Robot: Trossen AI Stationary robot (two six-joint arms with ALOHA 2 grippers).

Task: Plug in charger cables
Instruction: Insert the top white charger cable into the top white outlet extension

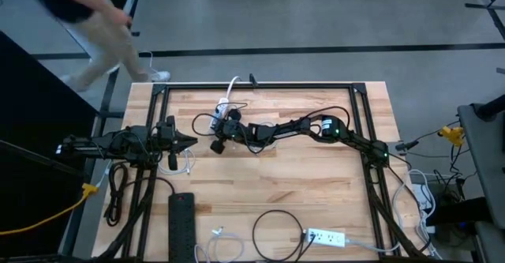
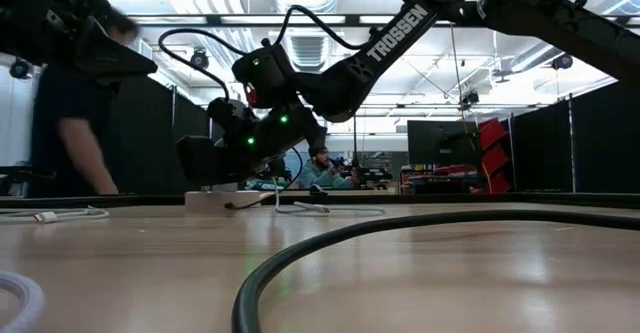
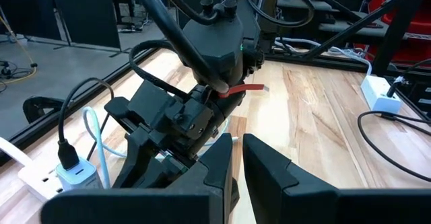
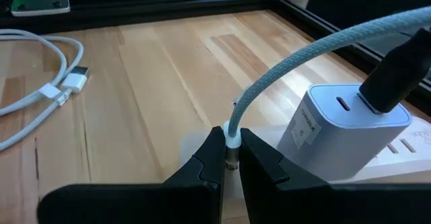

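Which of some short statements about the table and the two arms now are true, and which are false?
1. The right tool pinches a pale braided cable near its plug. True.
2. The white charger has nothing plugged in. False: a dark plug sits in it.
3. A second slot on the charger is free. True.
4. The left tool holds a cable. False: it is empty, at the table's left side.
5. A black power strip lies near the front edge. True.
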